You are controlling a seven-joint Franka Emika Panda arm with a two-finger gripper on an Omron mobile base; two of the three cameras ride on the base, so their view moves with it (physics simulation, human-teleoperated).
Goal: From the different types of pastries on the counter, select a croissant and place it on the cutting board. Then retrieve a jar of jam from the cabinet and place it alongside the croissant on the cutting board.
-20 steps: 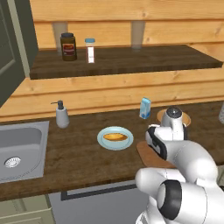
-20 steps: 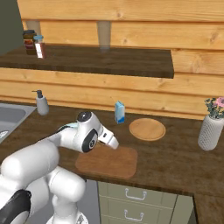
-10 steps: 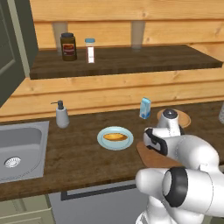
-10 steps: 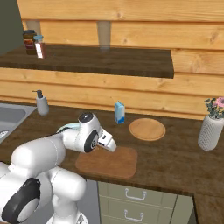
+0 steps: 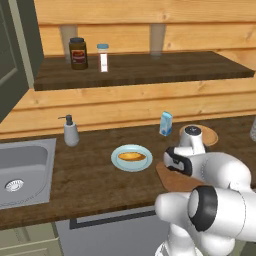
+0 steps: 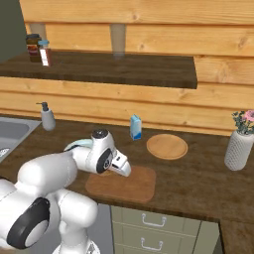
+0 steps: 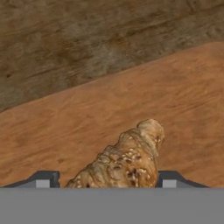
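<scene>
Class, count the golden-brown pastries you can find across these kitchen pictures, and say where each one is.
2. An oblong golden-brown loaf-like pastry lies on the pale blue plate on the counter; a lumpy golden-tan croissant sits between the gripper fingers above the reddish-brown cutting board. Others may be hidden.

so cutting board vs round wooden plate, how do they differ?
Shape: the cutting board is rectangular with rounded corners; the plate is a round disc with a raised rim.
Colour: the board is reddish-brown, the plate lighter tan.
Place: the board lies near the counter's front edge, under the gripper; the plate sits further back, beside the blue carton.
Both are flat, wooden and on the counter.
</scene>
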